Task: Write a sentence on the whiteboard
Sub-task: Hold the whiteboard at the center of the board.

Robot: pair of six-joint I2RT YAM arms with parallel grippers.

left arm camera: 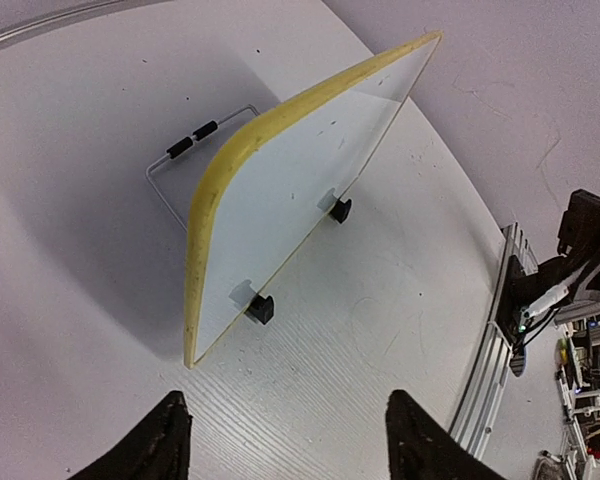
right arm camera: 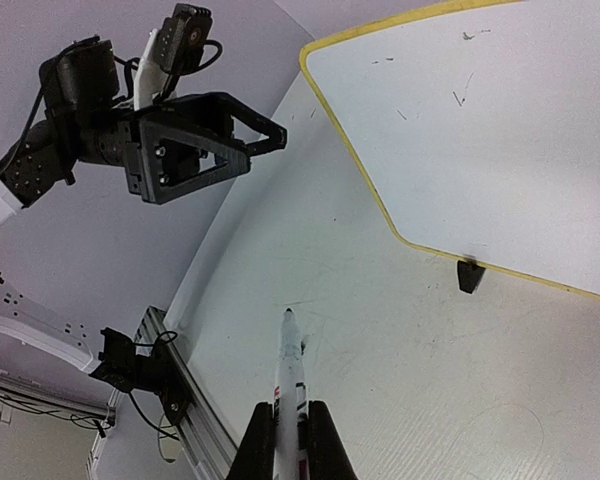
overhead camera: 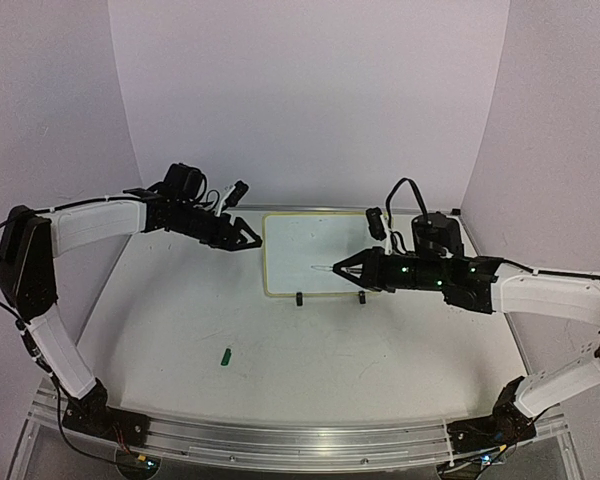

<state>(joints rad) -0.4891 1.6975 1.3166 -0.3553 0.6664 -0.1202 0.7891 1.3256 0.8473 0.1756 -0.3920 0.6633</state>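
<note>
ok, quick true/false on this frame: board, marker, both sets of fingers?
1. The right fingers grip a marker. True.
2. The left fingers are clamped on the whiteboard. False: they are open and apart from it.
3. The whiteboard carries a finished sentence. False: only a few faint specks show, no words.
4. A small green object lies on the table in front of the board. True.

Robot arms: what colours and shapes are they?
The left arm and right arm have white shells with black joints. The left end effector and right end effector are black with pointed fingers. Black cables loop at the wrists; green lights dot the right arm.
</note>
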